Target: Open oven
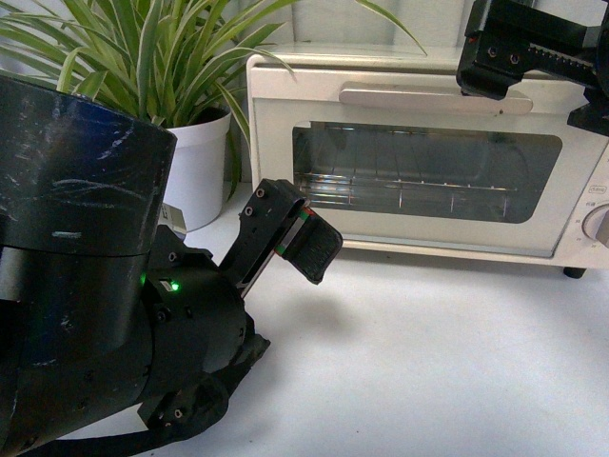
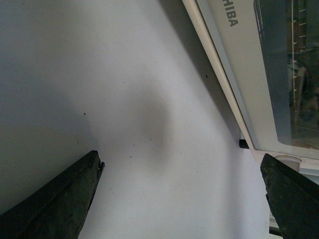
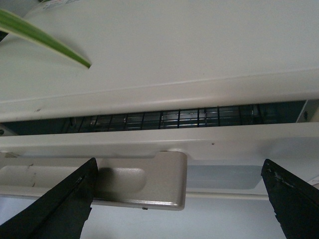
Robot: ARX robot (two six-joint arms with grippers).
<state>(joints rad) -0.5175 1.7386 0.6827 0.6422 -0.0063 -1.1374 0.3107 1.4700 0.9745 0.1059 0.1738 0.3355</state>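
The cream-white oven (image 1: 419,162) stands at the back right of the table, with a glass-windowed door and a pale bar handle (image 1: 433,98) along its top. My right gripper (image 1: 535,100) is open at the handle's right end. In the right wrist view its fingers (image 3: 65,204) straddle the handle's end (image 3: 139,179) with the left one against it. A narrow gap above the door's top edge shows the wire rack (image 3: 164,118). My left gripper (image 1: 300,238) is open and empty, low over the table in front of the oven's left part. The left wrist view shows the oven (image 2: 239,74) beside it.
A potted striped-leaf plant (image 1: 143,57) in a white pot (image 1: 200,167) stands left of the oven. One leaf (image 3: 45,40) lies over the oven's top. A knob (image 1: 599,224) is on the oven's right side. A black foot (image 2: 242,144) rests on the white table (image 1: 428,352).
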